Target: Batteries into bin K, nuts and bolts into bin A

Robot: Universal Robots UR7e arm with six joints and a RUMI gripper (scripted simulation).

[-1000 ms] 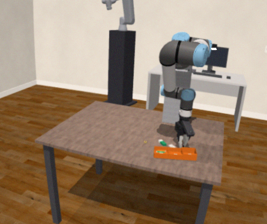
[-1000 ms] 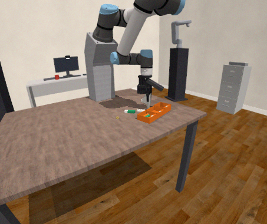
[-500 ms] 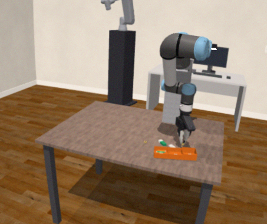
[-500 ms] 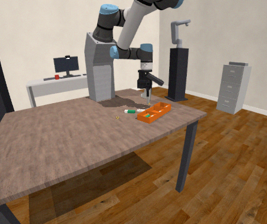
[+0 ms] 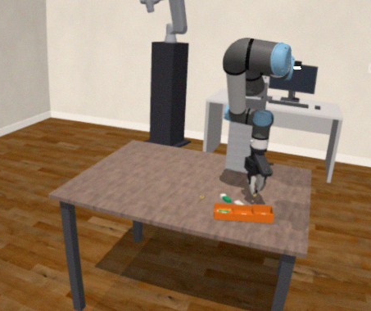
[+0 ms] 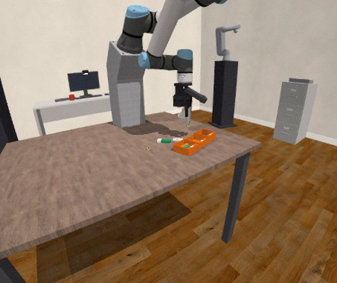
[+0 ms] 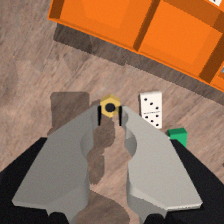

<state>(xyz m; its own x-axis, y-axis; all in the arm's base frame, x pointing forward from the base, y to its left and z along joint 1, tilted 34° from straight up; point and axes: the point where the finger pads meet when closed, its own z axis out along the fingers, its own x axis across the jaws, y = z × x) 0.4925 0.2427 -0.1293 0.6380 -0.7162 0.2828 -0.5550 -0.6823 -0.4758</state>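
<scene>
My gripper (image 7: 110, 106) is shut on a small yellow nut (image 7: 110, 106) and holds it just above the table, beside the orange bin tray (image 7: 150, 30). In the top and exterior views the gripper (image 5: 256, 189) hangs behind the tray (image 5: 244, 213), which has three compartments; a green and white battery (image 5: 223, 210) lies in its left one. Another green and white battery (image 5: 225, 198) lies on the table behind the tray. A second yellow nut (image 5: 201, 196) lies on the table to the left. The bin letters are not readable.
A white domino (image 7: 151, 109) lies on the table right of my fingertips, with a green battery end (image 7: 177, 136) beside it. The arm's grey base (image 6: 126, 87) stands at the table's back. The table's right edge is close to the tray (image 6: 195, 141).
</scene>
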